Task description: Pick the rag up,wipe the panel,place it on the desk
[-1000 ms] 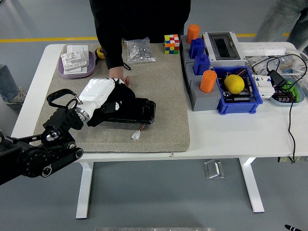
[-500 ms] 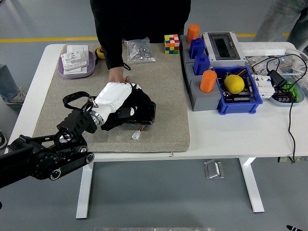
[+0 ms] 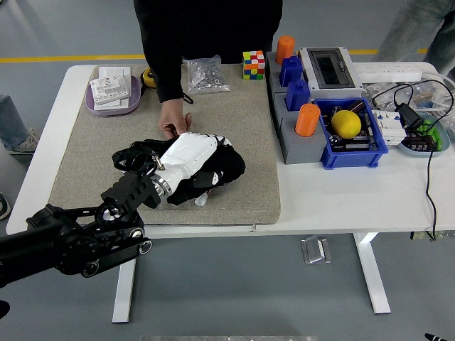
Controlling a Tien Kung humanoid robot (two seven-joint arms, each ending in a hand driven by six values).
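Moved: since a second ago the left hand (image 3: 193,158) has swept rightward across the panel (image 3: 224,170), from its left end to its right end; the forearm has followed it in over the mat.
Rag: dark cloth, barely separable from the dark panel under it; I take it to be bunched beneath the white palm, near the mat's front middle, but I cannot make out its edges.
Left hand: palm down, fingers curled over the dark mass; whether they actually pinch the rag is not visible from here, so I cannot tell.
Panel: mostly covered now, its right end too under the hand and rag; earlier its whole right half lay bare.
Meaning for the task: looks like a wiping stroke in progress, well past pick-up; setting the rag down on the desk is not yet done.
Person's hand (image 3: 173,126): resting on the mat just behind the robot's hand, about where it was before, seemingly steadying the panel's far edge.
White connector (image 3: 201,200): by the panel's near edge, now partly tucked under the rag.
Mat (image 3: 242,121): grey felt, same place.
Right arm: not in sight.
Surroundings: colour cube (image 3: 253,64), blue bin (image 3: 355,150) with yellow ball (image 3: 346,123), unchanged.
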